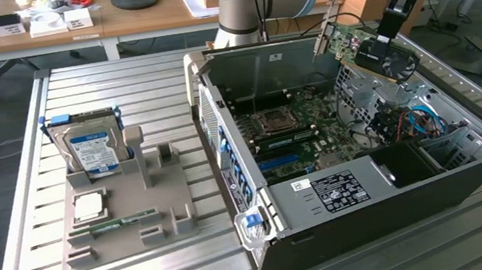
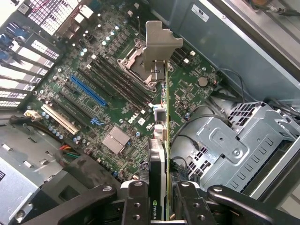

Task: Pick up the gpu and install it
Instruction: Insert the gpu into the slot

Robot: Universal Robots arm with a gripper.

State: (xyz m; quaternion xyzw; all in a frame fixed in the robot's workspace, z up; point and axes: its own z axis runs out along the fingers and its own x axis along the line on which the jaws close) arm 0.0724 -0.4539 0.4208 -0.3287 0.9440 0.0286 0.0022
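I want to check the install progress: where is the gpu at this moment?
In the exterior view, the gpu is held in the air by the gripper, above the open computer case at the exterior view's right, over the motherboard.

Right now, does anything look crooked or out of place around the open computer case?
Only the gpu: the gripper holds it in the air, tilted, above the open computer case, over the motherboard and in no slot. Nothing looks spilled or damaged.
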